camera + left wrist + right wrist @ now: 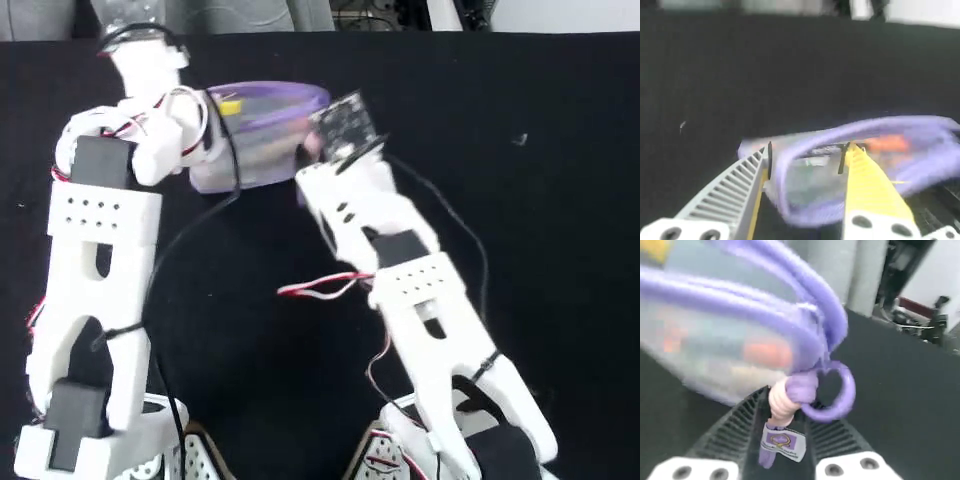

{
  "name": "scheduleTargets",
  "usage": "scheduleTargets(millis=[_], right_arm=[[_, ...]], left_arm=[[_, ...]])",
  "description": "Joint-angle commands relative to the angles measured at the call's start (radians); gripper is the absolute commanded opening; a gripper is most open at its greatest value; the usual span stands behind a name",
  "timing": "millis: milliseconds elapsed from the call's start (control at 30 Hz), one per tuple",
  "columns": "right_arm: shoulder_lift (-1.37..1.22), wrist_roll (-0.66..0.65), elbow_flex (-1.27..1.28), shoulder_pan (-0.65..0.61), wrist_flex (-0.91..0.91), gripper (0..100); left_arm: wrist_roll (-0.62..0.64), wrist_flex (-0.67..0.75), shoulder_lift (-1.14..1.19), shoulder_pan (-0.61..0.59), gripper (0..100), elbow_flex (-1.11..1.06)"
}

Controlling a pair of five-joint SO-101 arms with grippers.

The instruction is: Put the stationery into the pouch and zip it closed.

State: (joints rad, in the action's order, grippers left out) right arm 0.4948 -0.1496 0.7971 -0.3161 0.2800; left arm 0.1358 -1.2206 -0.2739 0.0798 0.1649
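**High view, left to right.** Your left gripper (220,112) meets the left end of the pouch (268,128). The pouch is held up over the far side of the black table (520,260), between your two arms. Your right gripper (308,150) sits at the pouch's right end.

**Left wrist view.** The left gripper's pale ribbed finger and yellow finger stand open at that end of the pouch (805,180), with the jaws set fairly wide around it. Blurred orange stationery (885,144) shows through the clear wall.

**Right wrist view.** The right gripper (785,397) is pinched narrow on the zipper pull (797,388), and the ring (826,415) of the pull hangs just beside the fingers. The two purple rims of the pouch (715,340) stand apart and join at the pull.
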Motion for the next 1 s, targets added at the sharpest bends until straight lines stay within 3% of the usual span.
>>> scheduleTargets(millis=[0,333,667,967], right_arm=[[0.048,0.035,-0.140,0.068,0.086,1.1],[0.047,0.035,-0.274,0.158,0.224,1.1],[0.047,0.028,-0.441,0.166,0.275,1.1],[-0.042,-0.132,-0.575,0.115,0.275,1.1]], left_arm=[[0.005,0.020,-0.009,0.053,24,0.122],[0.006,0.092,-0.021,0.056,24,0.136],[0.012,0.060,-0.021,-0.222,24,0.125],[0.006,-0.028,-0.017,-0.314,24,0.124]])
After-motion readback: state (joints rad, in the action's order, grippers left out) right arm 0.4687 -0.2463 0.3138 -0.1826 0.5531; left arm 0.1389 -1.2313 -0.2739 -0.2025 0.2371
